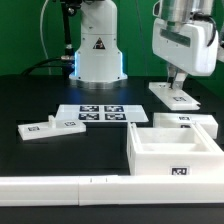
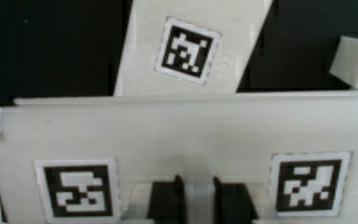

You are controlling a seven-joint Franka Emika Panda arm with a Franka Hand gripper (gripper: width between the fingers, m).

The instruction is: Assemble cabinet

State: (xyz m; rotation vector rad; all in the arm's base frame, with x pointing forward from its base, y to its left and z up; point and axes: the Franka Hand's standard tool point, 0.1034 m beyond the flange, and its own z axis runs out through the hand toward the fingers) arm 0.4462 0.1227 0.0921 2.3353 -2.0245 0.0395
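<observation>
Panel pickup is the step in hand, as far as I can judge. So the cabinet box [image 1: 155, 168] sits open side up and looks empty from here, with the loose bits lying around it. The near panel [image 1: 200, 120] lies just behind the box, touching it or close to it. The far panel [image 1: 168, 93] is in the air further back behind the box, and the small panel [image 1: 45, 129] is well off to the exterior view's left of the box. The marker board [image 1: 100, 113] is behind the box toward the exterior view's left, and the long rail [image 1: 60, 190] runs along in front of the box.

The gripper [image 1: 177, 84] is holding up the far panel, pointing straight down. In the wrist view the two fingers [image 2: 165, 197] stand nearly together with only a sliver between them, so the hand is closed. It's pinching that panel, not just pressing on its face, but I can't tell from either view whether it's a thin edge that it has.

Next move, my guess: carry the panel over to the box and line its edge up with a box wall. A panel tilting on the way over would be the headache.
</observation>
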